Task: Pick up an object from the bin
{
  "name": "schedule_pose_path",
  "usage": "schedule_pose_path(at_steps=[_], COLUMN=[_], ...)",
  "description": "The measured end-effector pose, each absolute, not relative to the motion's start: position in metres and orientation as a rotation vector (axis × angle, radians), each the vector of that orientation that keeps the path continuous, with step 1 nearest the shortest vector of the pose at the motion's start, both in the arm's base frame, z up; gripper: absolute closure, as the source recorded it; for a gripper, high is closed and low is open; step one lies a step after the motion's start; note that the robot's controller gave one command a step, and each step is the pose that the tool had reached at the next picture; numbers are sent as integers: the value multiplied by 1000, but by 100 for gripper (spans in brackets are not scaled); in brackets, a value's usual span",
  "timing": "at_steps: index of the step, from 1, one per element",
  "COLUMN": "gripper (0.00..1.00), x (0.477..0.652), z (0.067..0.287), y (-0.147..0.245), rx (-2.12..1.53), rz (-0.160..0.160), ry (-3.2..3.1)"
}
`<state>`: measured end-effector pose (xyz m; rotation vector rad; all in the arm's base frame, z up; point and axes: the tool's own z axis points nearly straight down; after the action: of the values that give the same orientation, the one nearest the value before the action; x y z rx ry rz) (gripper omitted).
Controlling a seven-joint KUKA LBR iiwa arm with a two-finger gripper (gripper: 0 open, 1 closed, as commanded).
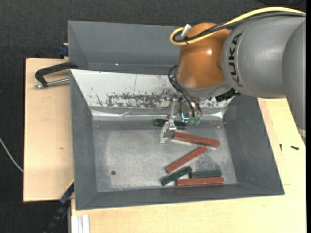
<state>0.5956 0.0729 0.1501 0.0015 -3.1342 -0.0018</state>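
We found the gripper (168,130) low over the 9 o'clock end of a red-brown flat bar (197,140), which lay toward 3 o'clock on the floor of the grey bin (121,178). We could not tell how wide the gripper stood. The bar seemed stiff and light, probably best pinched across its narrow width. Further red-brown and green bars (200,180) lay at 5 o'clock.

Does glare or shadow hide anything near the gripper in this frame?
Camera view: strong glare on the bin's back wall, a bright band above the floor; the floor is evenly lit. Camera view: the gripper and the red-brown bar beside it stand clear of that glare; the bars nearer the front wall cast only faint shadows.
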Motion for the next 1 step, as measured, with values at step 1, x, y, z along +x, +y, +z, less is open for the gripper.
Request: schedule_pose_path(at_steps=[1], gripper=[0], x=[598], z=[155], y=[73], rx=[0], rz=[-2], ry=[-3143])
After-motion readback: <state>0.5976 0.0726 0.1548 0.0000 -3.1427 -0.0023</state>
